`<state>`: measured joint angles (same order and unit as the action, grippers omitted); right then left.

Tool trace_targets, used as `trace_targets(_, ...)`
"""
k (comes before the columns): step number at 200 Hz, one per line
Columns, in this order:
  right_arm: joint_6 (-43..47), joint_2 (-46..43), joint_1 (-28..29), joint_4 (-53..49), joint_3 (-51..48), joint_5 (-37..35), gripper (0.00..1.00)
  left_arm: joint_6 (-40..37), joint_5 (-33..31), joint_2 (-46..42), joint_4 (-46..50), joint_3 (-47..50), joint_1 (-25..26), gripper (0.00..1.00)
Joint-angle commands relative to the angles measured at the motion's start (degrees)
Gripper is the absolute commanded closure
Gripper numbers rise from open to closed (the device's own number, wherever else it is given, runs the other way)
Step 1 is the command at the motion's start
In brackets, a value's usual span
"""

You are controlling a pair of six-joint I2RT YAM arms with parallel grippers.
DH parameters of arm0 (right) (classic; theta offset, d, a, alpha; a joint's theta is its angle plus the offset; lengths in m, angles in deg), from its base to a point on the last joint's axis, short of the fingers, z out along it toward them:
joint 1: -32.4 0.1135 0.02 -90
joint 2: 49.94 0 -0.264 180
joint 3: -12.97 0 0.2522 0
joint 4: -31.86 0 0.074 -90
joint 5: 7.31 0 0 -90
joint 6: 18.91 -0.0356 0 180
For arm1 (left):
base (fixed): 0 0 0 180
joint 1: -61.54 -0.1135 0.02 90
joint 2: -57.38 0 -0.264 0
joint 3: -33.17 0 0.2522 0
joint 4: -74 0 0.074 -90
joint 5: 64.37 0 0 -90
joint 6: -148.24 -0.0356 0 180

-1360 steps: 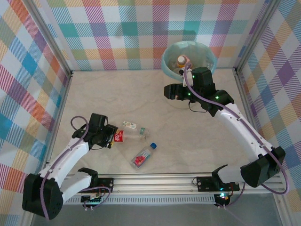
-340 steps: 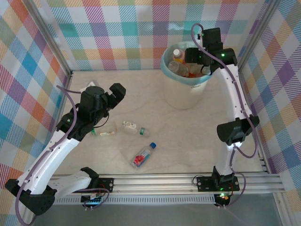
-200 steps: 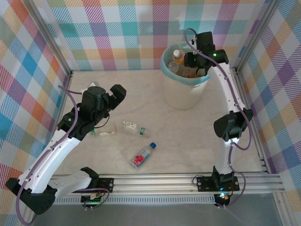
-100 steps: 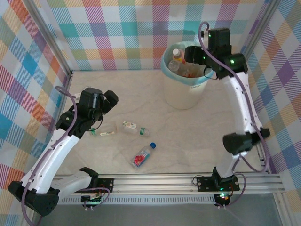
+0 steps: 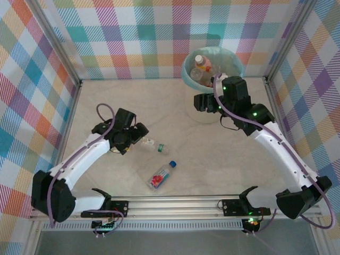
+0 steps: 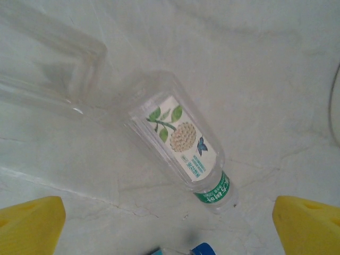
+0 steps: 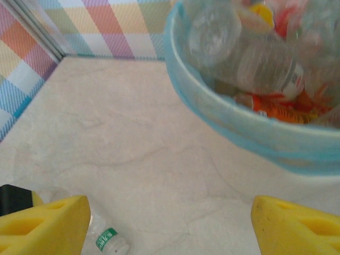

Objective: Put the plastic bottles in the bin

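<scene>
Metal rail [image 5: 175,204] at near edge. Marble-look tabletop [image 5: 106,101]: blue-capped bottle [image 5: 162,176] lies nearest. Green-labelled clear bottle [image 6: 180,143] lies flat under left gripper [image 5: 134,137], jaws spread, empty. Right gripper [image 7: 170,223] spread, empty, just before bin [image 7: 212,114], binned bottles [image 7: 260,69] inside. Plaid walls [image 5: 133,37] behind.

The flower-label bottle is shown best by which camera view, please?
The left wrist view: the flower-label bottle lies whole, label clear. The top external view shows it tiny; the right wrist view catches its green-banded neck.
</scene>
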<state>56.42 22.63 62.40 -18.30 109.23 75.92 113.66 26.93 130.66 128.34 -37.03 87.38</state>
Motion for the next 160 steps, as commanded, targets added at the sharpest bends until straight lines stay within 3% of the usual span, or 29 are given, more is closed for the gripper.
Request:
trace_targets(1, -1.9, -2.1, 0.1, 2.4, -2.0, 0.8, 0.20, 2.6, 1.8, 4.1, -3.5, -1.9, 1.5, 0.00)
trace_targets(81, -0.4, -7.5, 0.2, 3.5, -7.9, -0.7, 0.17, 10.9, 2.6, 14.7, -8.9, -1.6, 4.2, 0.00)
trace_targets(125, 0.9, -8.8, 0.1, 3.4, -8.5, -0.8, 0.16, 11.3, 3.5, 21.0, -10.8, -3.2, 4.6, 0.00)
trace_targets(160, 2.2, -9.9, 0.1, 2.9, -9.2, -2.3, 0.14, 10.5, 4.3, 25.2, -11.7, -4.7, 4.6, 0.09)
